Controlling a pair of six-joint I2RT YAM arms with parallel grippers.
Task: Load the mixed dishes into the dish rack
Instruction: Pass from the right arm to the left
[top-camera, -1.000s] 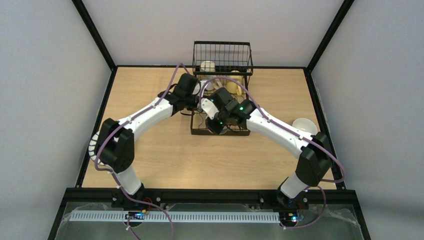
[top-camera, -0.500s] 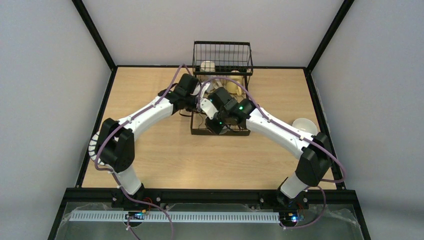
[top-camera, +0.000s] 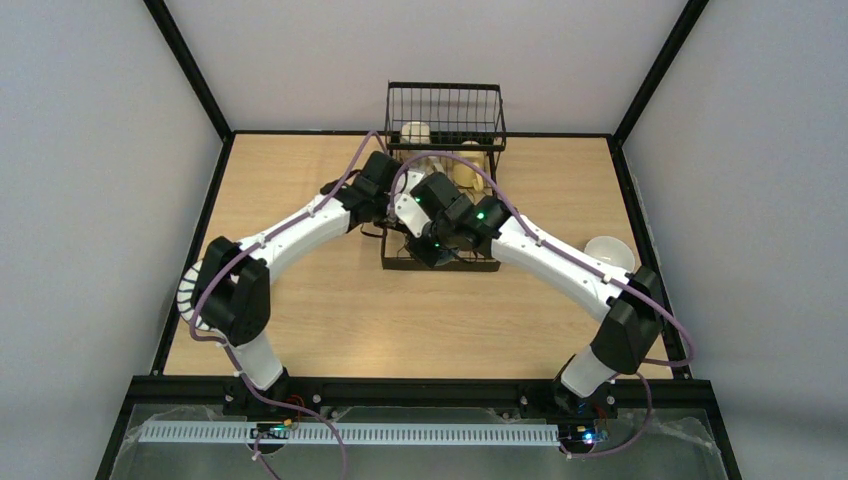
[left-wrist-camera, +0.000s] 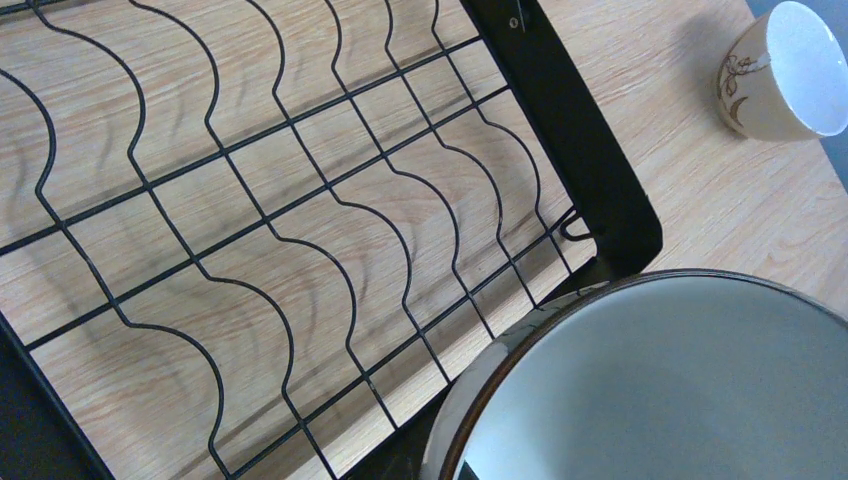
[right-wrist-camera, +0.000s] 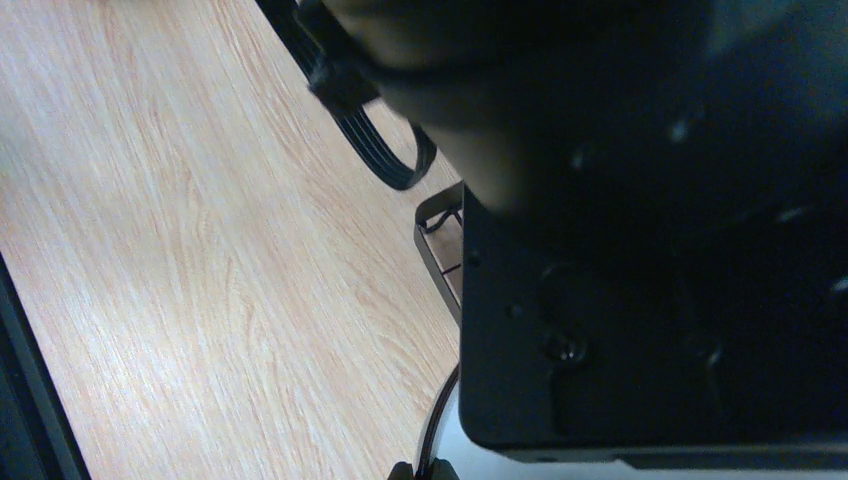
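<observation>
The left tool (top-camera: 393, 203) and right tool (top-camera: 431, 249) have been edged over the dish rack (top-camera: 445, 105), both apparently gripping a brown-rimmed dish (left-wrist-camera: 660, 400), what is being done with it untellable.

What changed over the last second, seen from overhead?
The right arm swung its wrist slightly left over the dish rack; the left arm edged slightly right toward it. The mugs in the rack and the cream bowl on the table stayed put.
</observation>
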